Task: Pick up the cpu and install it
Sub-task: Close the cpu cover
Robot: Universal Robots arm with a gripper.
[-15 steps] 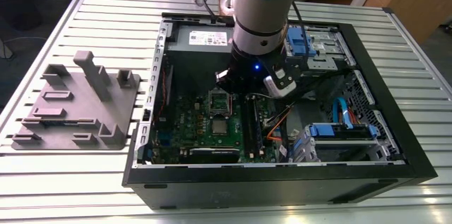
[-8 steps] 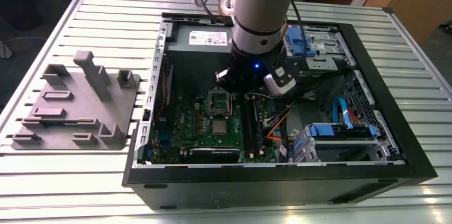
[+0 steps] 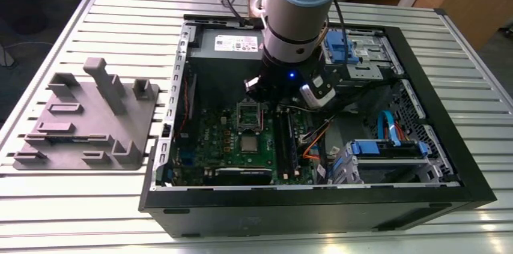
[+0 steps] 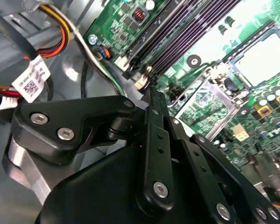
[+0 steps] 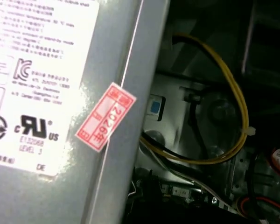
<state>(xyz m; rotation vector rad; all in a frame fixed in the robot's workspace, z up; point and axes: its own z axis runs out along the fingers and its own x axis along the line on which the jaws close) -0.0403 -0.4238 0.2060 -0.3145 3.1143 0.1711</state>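
Gripper (image 4: 152, 98): in the second wrist view its black fingers (image 4: 155, 140) lie drawn together, with no gap that I can make out and nothing between them, so I read it as closed and empty. It hangs inside the open computer case (image 3: 321, 203), low over the green motherboard (image 3: 210, 140), and is nearest the socket frame (image 3: 250, 116) at the board's power-supply end. The cpu (image 3: 250, 144), a small silver-grey square, lies flat on the motherboard just beyond that frame, beside the long memory slots (image 3: 285, 143) and apart from the gripper. It rests in its socket. I judge the step in hand to be work on the socket frame or its lever, after the cpu's placing. Done well, it calls for the gripper lined up with the frame or lever, a steady line of travel that stays clear of the chip and the memory slots, and contact on the frame or lever rather than pressure on the chip's top. The arm (image 3: 298, 20) stands nearly vertical over the power supply (image 3: 228, 42). Its wrist sits close enough that the first wrist view shows the supply's grey wall, a red sticker (image 5: 106, 116) and a yellow cable (image 5: 233, 93). A grey fixture (image 3: 88, 116) rests on the table (image 3: 80, 218), close beside the case on the exterior view's left.
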